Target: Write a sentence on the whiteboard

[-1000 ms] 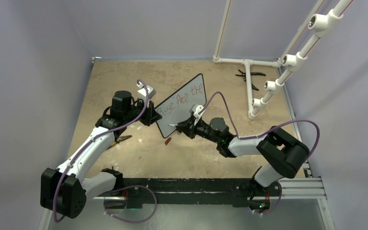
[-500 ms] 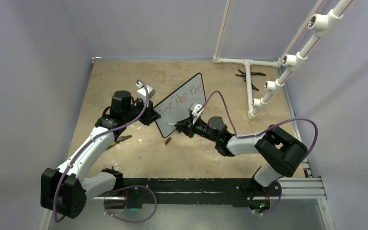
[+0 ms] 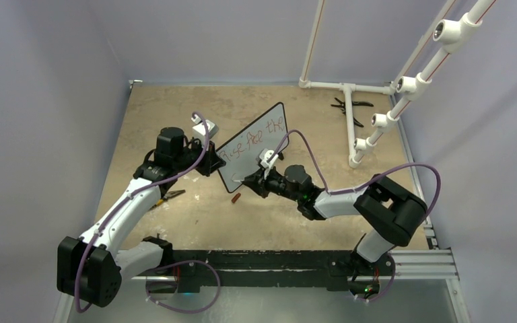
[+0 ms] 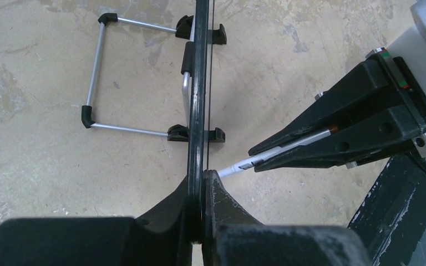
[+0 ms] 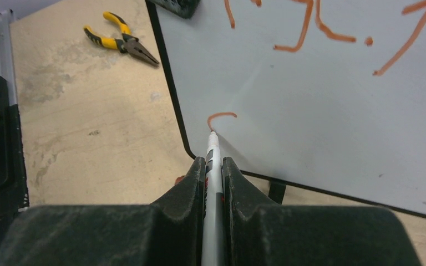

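Nearby, yellow pliers; left fingers clamp whiteboard, right fingers pinch marker (tip on it).

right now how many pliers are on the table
2: yellow-handled pliers beside the left arm, black pliers at the far side by the white pipe frame. More may be hidden.

A robot lab: bare grey walls box in the worktop, with a white pipe frame and a metal rail.
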